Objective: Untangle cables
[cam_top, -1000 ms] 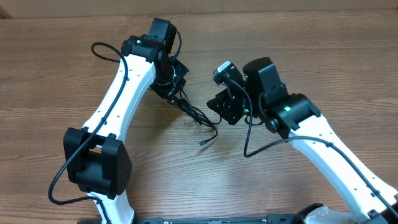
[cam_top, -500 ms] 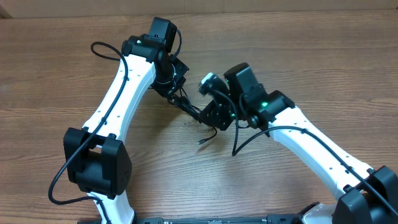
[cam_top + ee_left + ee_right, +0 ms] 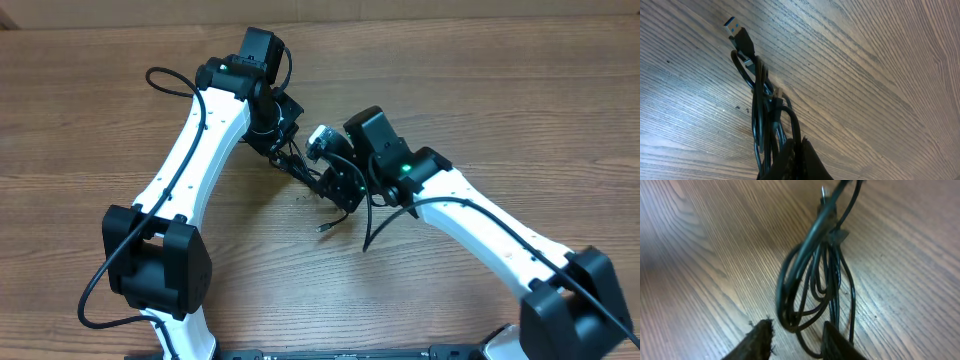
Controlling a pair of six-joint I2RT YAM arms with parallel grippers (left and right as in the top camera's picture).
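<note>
Your overhead view is showing the bundle of thin black looped cables (image 3: 303, 170) spanning the short gap between the two wrists over the brown wood-grain worktop (image 3: 520, 90), with one loose plug end (image 3: 325, 228) hanging in the air just below; it is hiding both grips behind the black wrist housings.

The left wrist view is giving you what that one lacks; the left jaws are clenching the cables (image 3: 762, 110) at the bottom edge, and a silver-tipped black plug (image 3: 733, 27) is hanging at the far end of the strands.

The right wrist view is showing the right jaws standing apart, with the end of the cable loop (image 3: 812, 275) sitting in the gap, unpinched.

The white left arm (image 3: 200, 140) is slanting up from the near-left base; the white right arm (image 3: 480, 215) is slanting in from the lower right, its wrist pointing at the left one.
</note>
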